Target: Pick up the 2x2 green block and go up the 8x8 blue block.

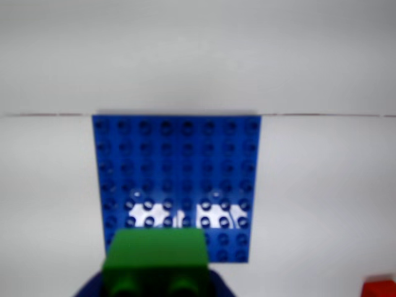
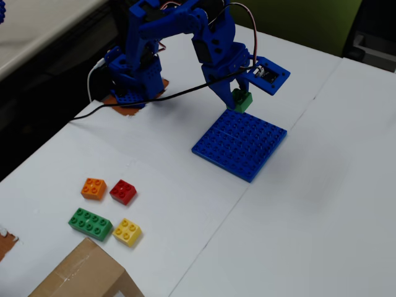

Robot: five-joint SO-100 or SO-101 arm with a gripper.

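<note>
Jaws pinch one 2x2 green block (image 2: 242, 101) over one 8x8 blue block (image 2: 240, 143); four bricks lie apart.

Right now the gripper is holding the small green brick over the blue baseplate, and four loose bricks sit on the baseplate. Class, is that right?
Not quite. The gripper does hold the small green brick at the blue baseplate, but the fixed view shows the four loose bricks on the white table, apart from it.

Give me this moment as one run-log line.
gripper: shut on 2x2 green block | position: held above near edge of 8x8 blue block | release: not yet
</note>
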